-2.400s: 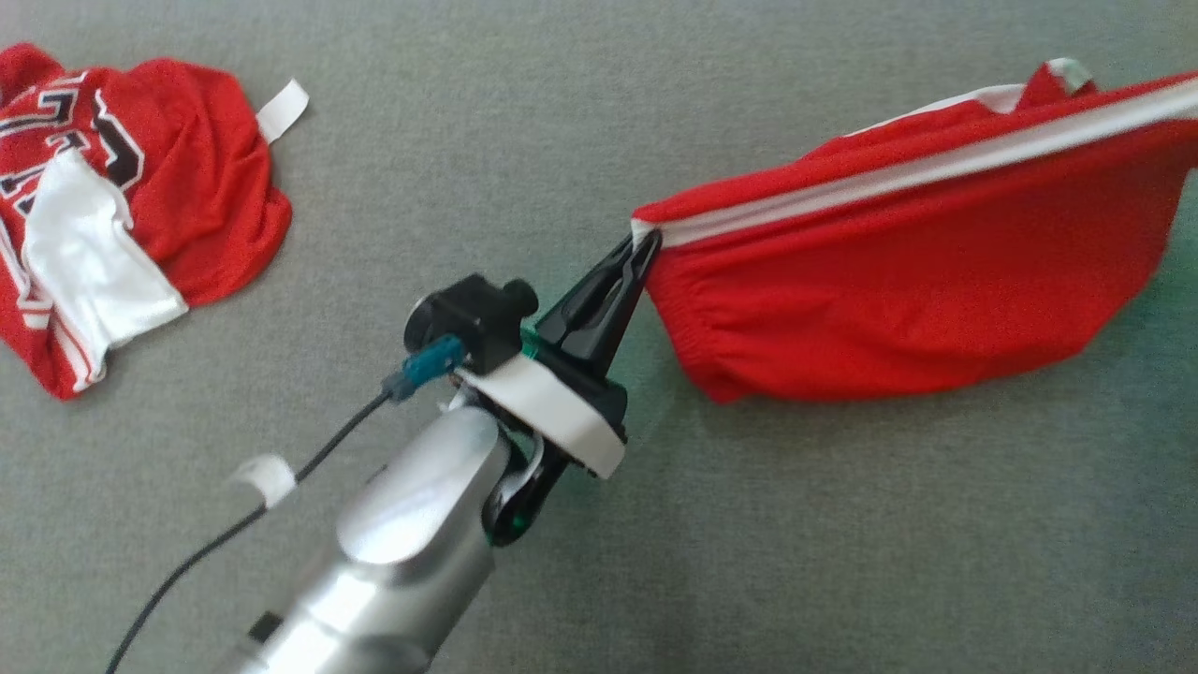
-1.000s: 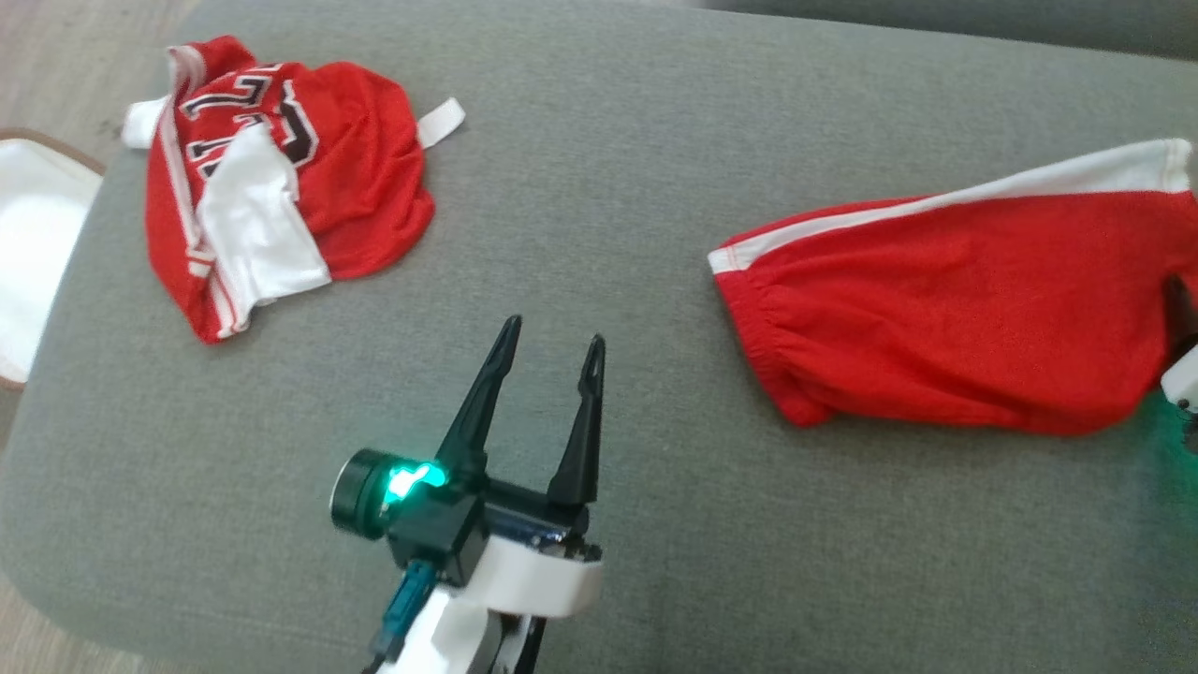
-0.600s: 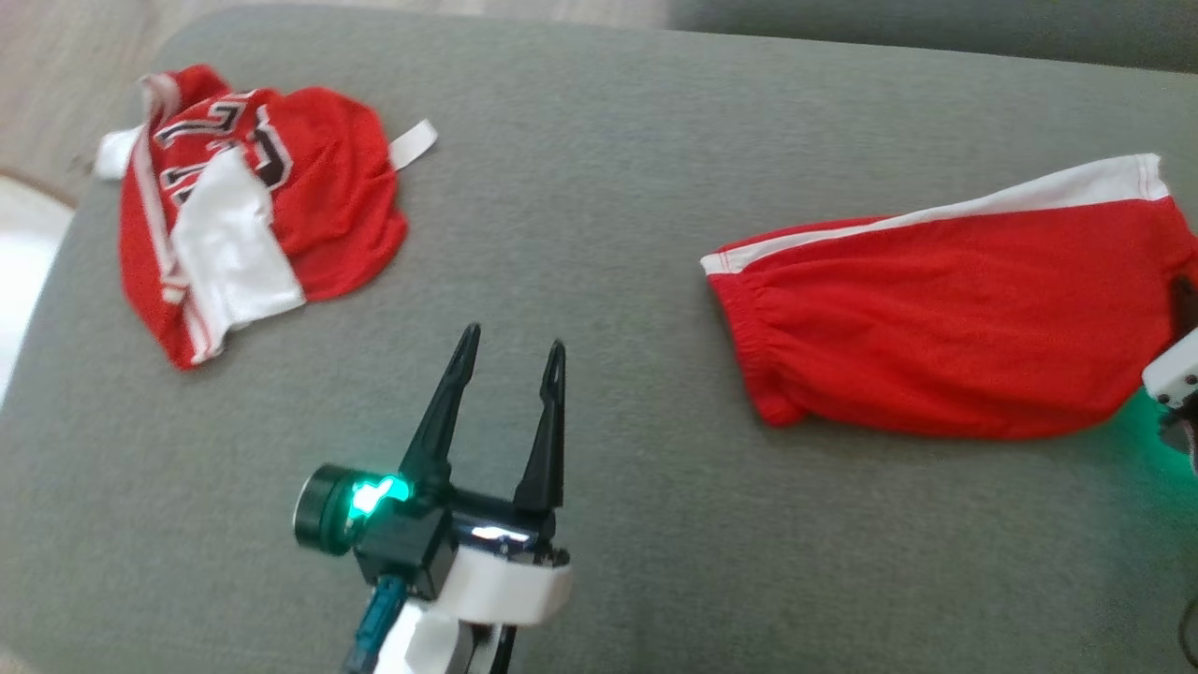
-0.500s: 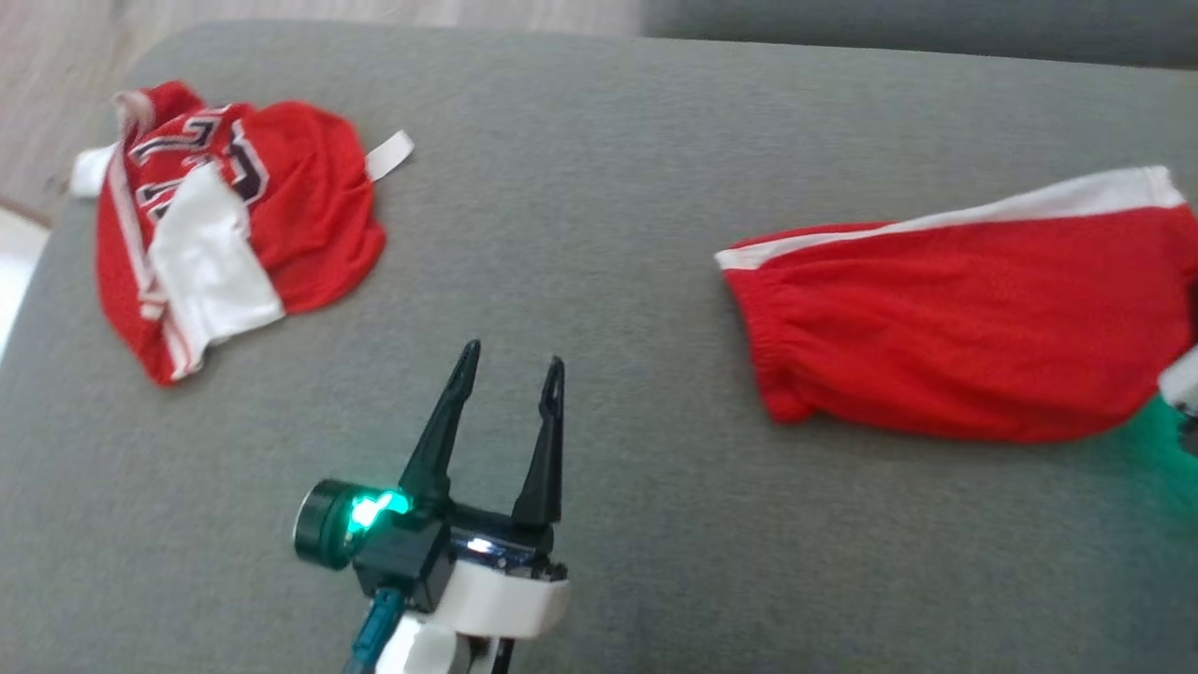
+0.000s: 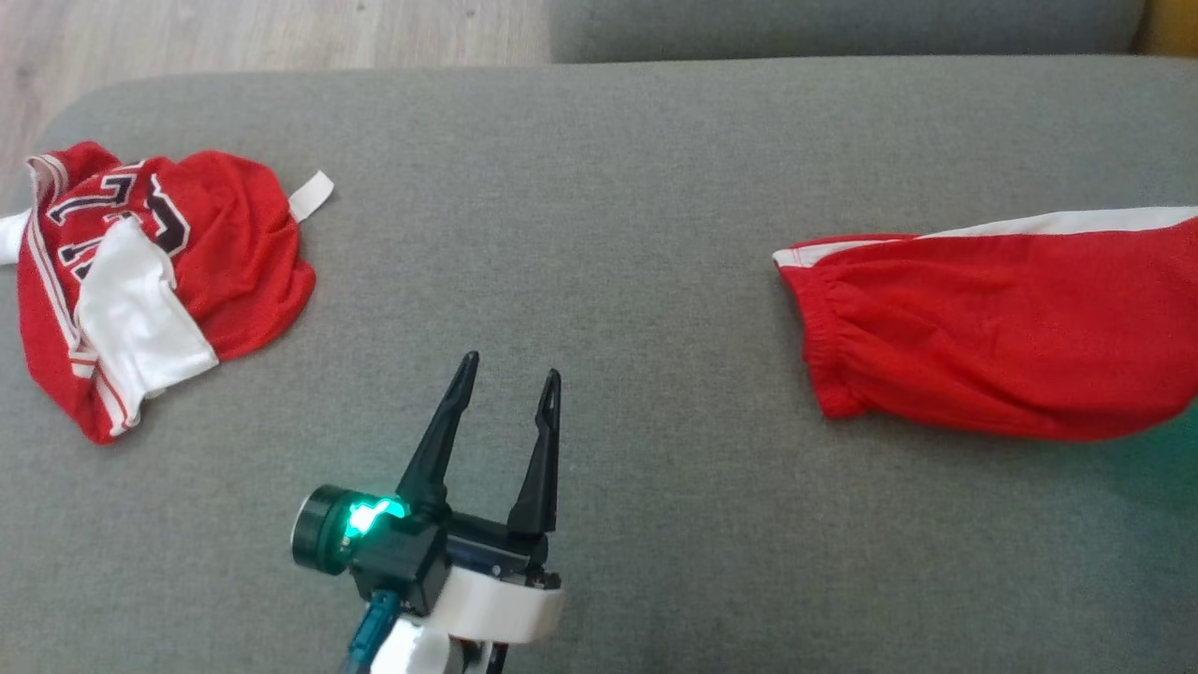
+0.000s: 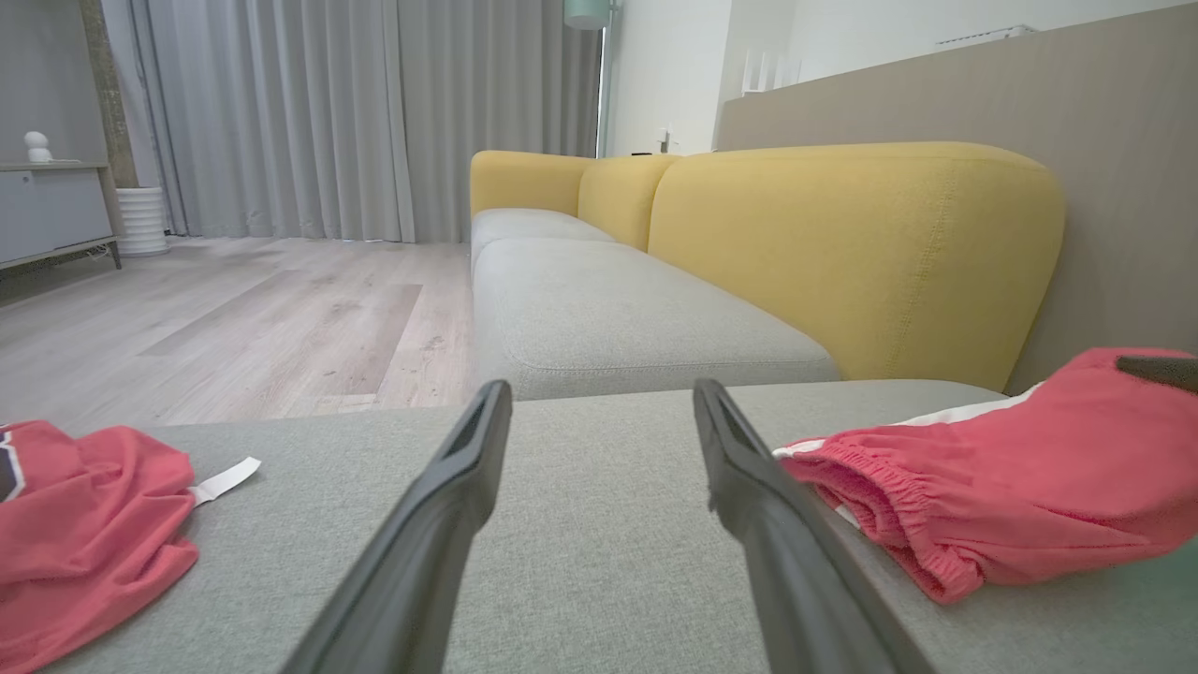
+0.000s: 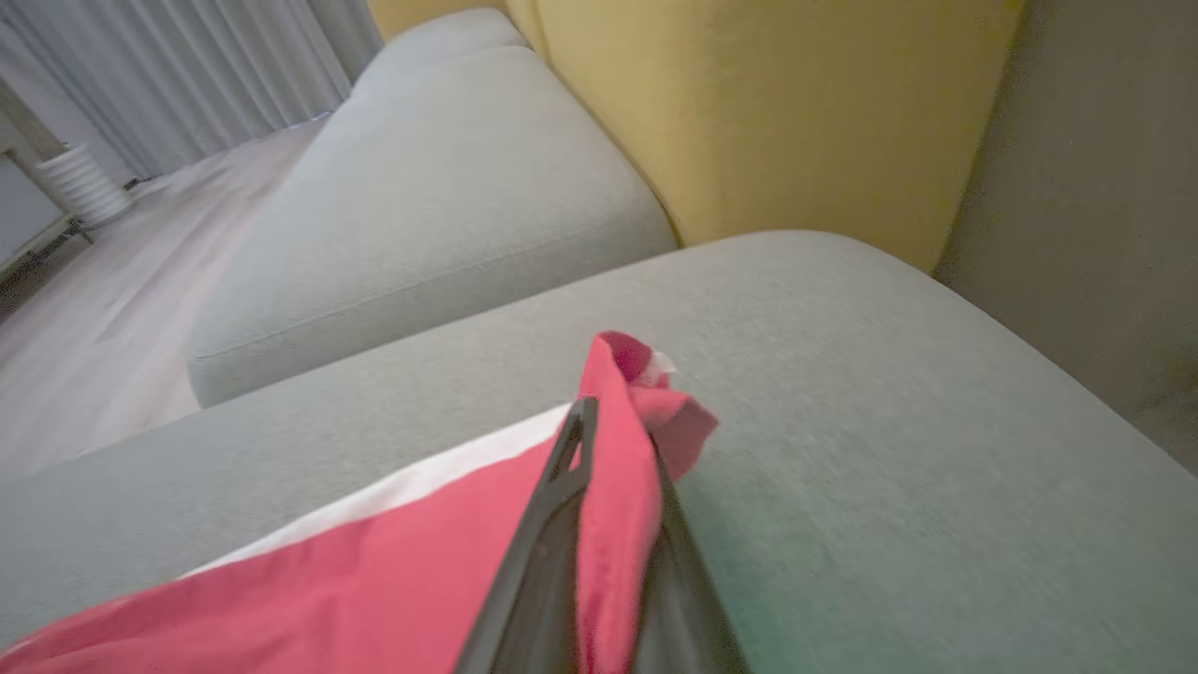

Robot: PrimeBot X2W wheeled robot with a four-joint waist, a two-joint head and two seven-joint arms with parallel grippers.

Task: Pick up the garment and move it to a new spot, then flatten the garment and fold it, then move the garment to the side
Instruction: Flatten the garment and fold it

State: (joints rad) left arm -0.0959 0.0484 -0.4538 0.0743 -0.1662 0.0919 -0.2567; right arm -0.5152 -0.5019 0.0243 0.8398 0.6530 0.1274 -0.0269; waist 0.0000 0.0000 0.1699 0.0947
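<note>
Head view, crumpled jersey (image 5: 234, 234) left, shorts (image 5: 992, 346) right, well apart

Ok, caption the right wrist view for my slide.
Right gripper shut on a fold of the red shorts lying on the grey cushion.

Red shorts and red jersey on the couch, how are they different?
The jersey is bunched in a heap; the shorts lie stretched out long. The jersey has black lettering; the shorts just a white side stripe. The right tool pinches the shorts; nothing touches the jersey. Both are red and white, on the grey cushion.
</note>
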